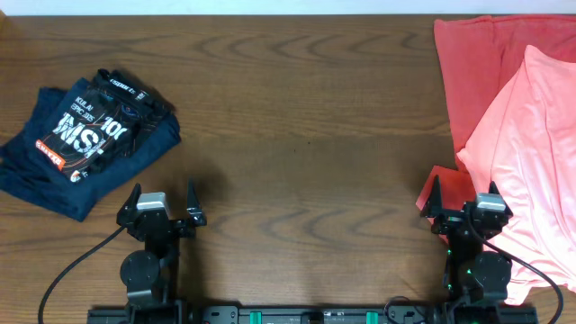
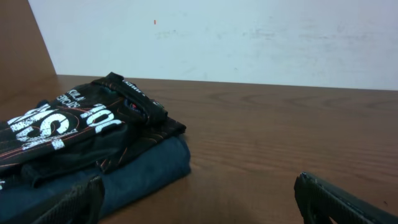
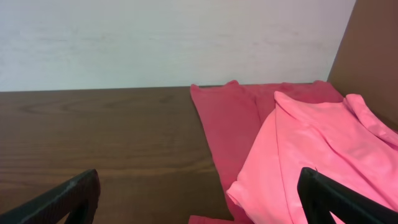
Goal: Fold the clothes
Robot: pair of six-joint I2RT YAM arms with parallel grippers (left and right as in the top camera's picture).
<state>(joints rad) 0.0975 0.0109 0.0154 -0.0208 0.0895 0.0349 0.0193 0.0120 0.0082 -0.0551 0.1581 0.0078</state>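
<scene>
A folded black jersey (image 1: 99, 121) with white and orange logos lies on a folded navy garment (image 1: 63, 184) at the table's far left; both show in the left wrist view, the jersey (image 2: 74, 127) on the navy garment (image 2: 140, 174). A coral-pink shirt (image 1: 531, 153) lies unfolded over a red shirt (image 1: 472, 63) at the right; the right wrist view shows the pink shirt (image 3: 311, 155) and the red shirt (image 3: 227, 124). My left gripper (image 1: 162, 205) is open and empty near the front edge. My right gripper (image 1: 463, 202) is open and empty at the pink shirt's edge.
The wooden table (image 1: 297, 117) runs between the two piles. A white wall (image 2: 249, 37) stands behind the table's far edge. Cables trail from both grippers at the front.
</scene>
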